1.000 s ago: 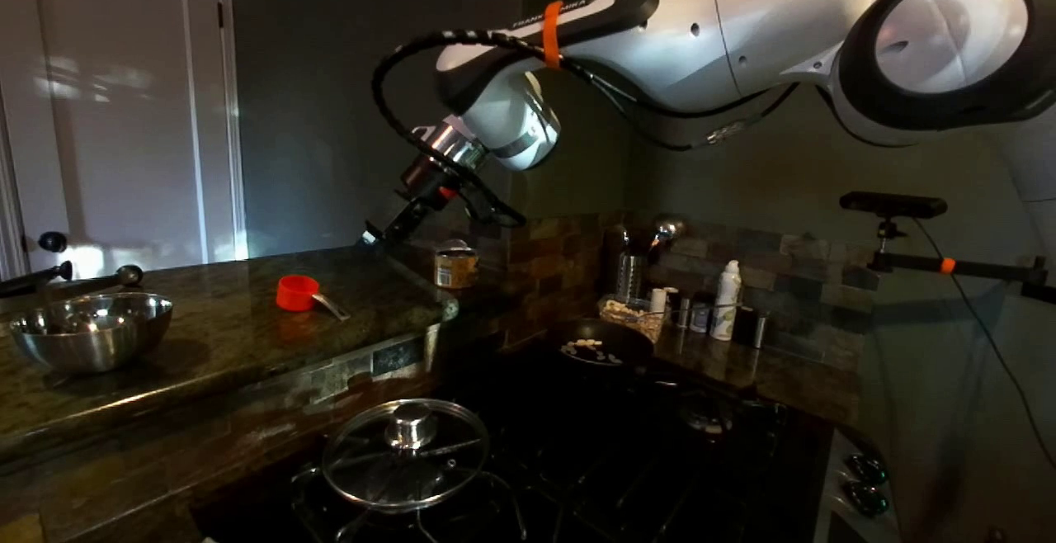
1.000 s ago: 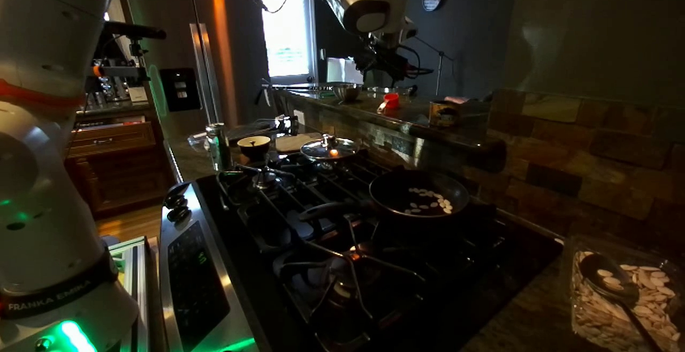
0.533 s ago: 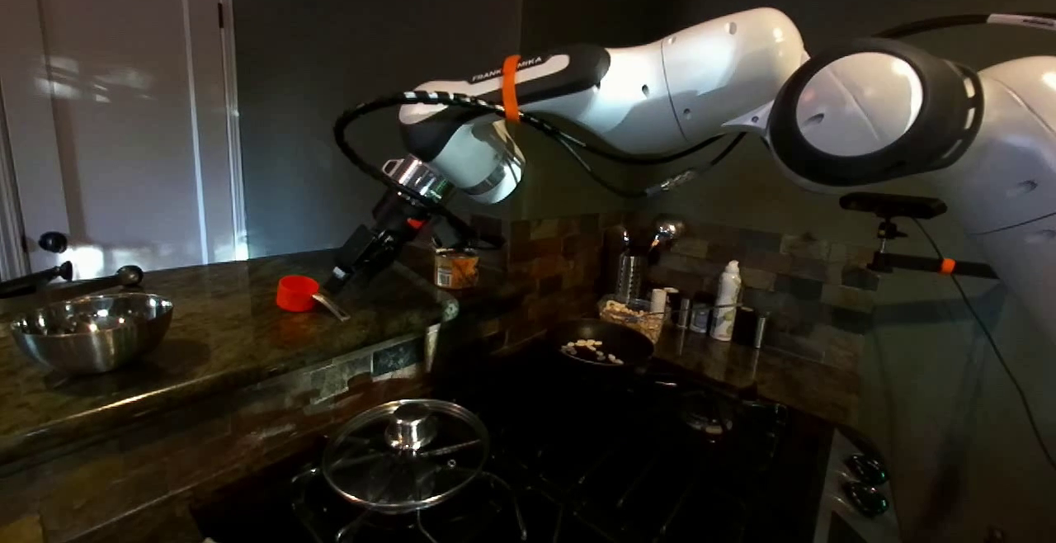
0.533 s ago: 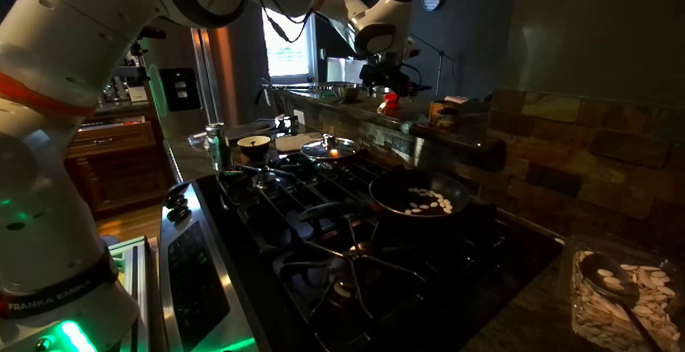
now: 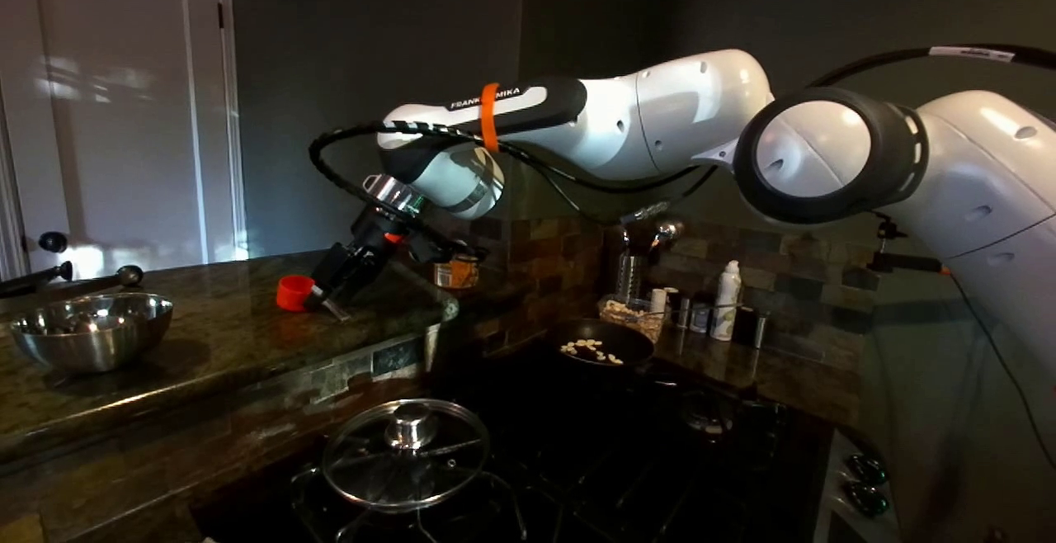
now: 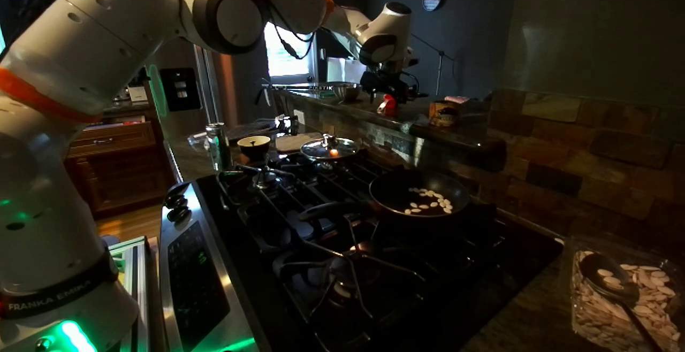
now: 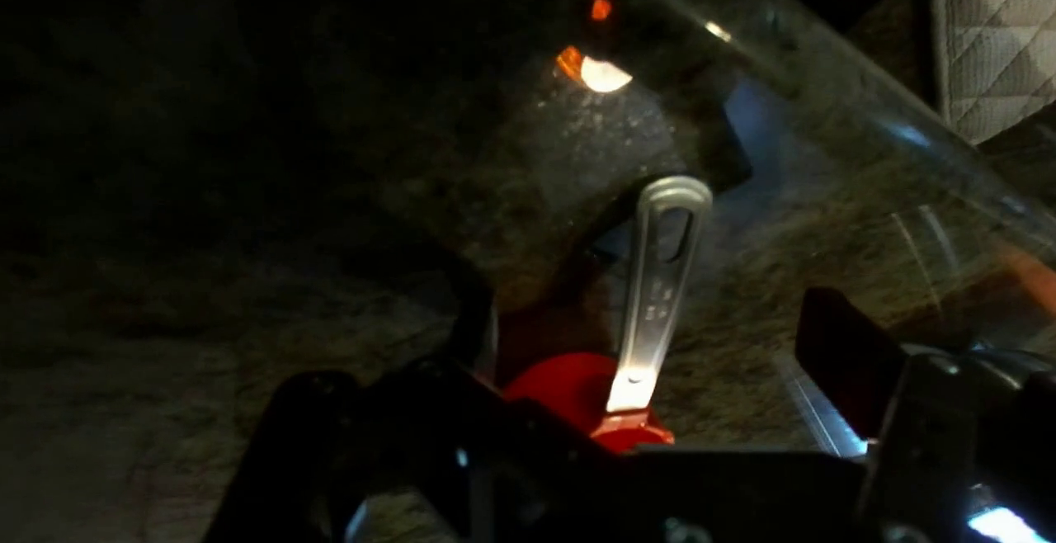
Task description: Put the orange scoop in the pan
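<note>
Has the gripper (image 7: 652, 324) in the spread position, with 1 finger (image 7: 850, 361) on each side of the handle (image 7: 656, 304) of the orange scoop (image 5: 294, 292), lying on the desk (image 5: 223, 320), well apart from the pan (image 6: 392, 197) on the stove (image 6: 353, 255).

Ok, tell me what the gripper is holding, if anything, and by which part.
Nothing: in the wrist view the gripper stands open around the metal handle of the orange scoop, with gaps on both sides.
</note>
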You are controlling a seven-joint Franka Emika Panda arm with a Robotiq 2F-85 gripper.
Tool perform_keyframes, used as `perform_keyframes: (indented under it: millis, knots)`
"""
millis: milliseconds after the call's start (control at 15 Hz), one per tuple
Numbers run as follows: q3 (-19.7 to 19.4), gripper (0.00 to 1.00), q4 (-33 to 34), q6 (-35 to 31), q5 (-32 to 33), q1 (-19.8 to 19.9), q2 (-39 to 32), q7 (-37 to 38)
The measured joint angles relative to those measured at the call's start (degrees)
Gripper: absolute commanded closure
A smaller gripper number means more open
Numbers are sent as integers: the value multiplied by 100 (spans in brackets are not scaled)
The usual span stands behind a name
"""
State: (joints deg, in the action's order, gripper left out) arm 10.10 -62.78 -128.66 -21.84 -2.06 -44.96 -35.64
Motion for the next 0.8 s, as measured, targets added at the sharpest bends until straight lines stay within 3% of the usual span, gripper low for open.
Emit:
perform_keyframes:
  millis: [467,533,800]
  knots:
    - [121,95,413,325,114,51,-135,122]
    - [139,99,436,326,114,55,-135,130]
    - [166,100,545,326,106,66,-127,151]
